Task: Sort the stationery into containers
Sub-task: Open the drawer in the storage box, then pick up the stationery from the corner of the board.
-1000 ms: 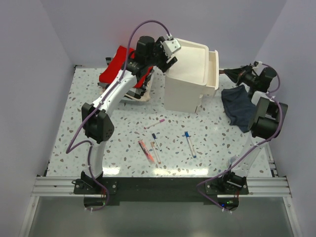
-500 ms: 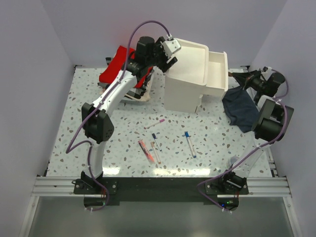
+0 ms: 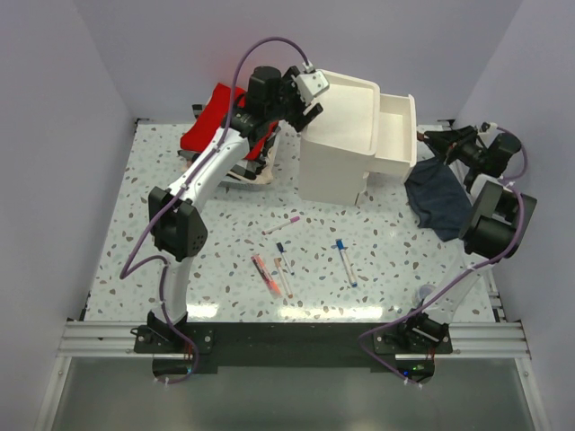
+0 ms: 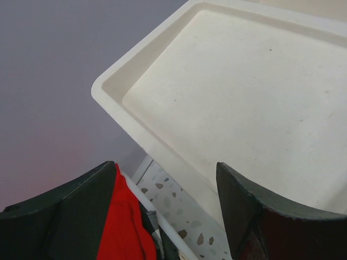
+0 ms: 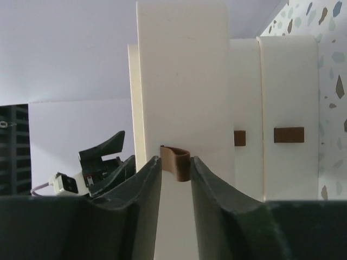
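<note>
Looking from above, shows pens and orange-red marker loose on table before box unit, top drawer pulled out toward right gripper. From left wrist, shows left gripper spread wide, empty, by unit's top rim. From right wrist, shows fingers flanking drawer handle; cannot tell whether pinched.

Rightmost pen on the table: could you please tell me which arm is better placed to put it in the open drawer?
Probably the right: the right hand sits at the open drawer, and the pen lies on that arm's side. The left hand hangs over the unit's far-left corner.
</note>
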### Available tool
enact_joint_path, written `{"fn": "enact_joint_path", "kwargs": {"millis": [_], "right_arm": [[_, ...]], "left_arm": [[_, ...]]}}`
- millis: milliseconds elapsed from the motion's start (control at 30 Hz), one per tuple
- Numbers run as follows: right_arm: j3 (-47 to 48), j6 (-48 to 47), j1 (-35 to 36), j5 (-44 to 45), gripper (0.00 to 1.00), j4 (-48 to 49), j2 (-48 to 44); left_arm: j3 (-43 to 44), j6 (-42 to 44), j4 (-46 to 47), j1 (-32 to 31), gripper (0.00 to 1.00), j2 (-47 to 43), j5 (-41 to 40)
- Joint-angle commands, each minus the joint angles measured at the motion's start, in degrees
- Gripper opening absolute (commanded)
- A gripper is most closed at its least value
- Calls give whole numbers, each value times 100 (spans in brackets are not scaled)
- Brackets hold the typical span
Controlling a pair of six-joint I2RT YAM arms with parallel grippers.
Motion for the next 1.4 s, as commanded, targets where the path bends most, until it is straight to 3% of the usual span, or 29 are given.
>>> {"fn": "enact_joint_path", "kwargs": {"millis": [0, 100, 133, 167, 233, 300, 333, 367, 467, 633, 767, 800, 933, 1067, 1167, 1233, 1367], "right_arm": [[-41, -117, -181, 139, 41, 200, -527], [-269, -450, -216, 297, 46, -203, -755], [-435, -660, -225, 332, 57, -256, -808], [-523, -775, -225, 376, 60, -335, -913], [-725, -1360, -225, 568, 61, -598, -1027], [-788, -2143, -233, 841, 62, -1624, -1317], [-744, -3026, -233, 982, 62, -2054, -1405], [-718, -3496, -225, 1392, 61, -3016, -1571], [-796, -4939, -225, 2387, 61, -4289, -1836], [-1710, -6275, -85, 3241, 59, -5176, -2793], [-2281, -7549, 670, 3444, 58, -6012, -3943], [-2378, -8240, 881, 3409, 58, -6223, -4346], [-2248, -9738, 2460, 3242, 58, -7311, -5052], [-1606, -10014, 3308, 3864, 57, -7946, -4896], [-1359, -9356, 3650, 4742, 57, -8132, -4773], [-1473, -8863, 4036, 5400, 58, -8219, -4816], [-2017, -8914, 4688, 6218, 58, -8299, -4895]], "left_arm": [[-6, -64, -11, 47, 80, -287, -232], [82, -82, 138, 38, 82, -498, -346], [100, -90, 165, 38, 82, -560, -434], [100, -82, 191, 38, 83, -630, -487], [74, -73, 218, 38, 84, -867, -644], [-66, -47, 270, 38, 86, -1209, -750], [-145, -29, 323, 38, 86, -1333, -899], [-233, 15, 419, 47, 87, -1465, -979], [-724, 234, 577, 56, 91, -2036, -1540], [-2805, -256, 736, 511, 95, -3634, -2393], [-4222, -644, 605, 1206, 98, -5100, -2237], [-4668, -635, 587, 1355, 98, -5296, -2132], [-5295, -635, 219, 1883, 100, -5895, -2069], [-5612, -906, -273, 2252, 100, -6089, -2192], [-5770, -1302, -853, 2700, 100, -6097, -2035], [-5981, -1417, -837, 2929, 100, -6238, -1894], [-6605, -1427, -407, 3088, 100, -6799, -1946]]}}
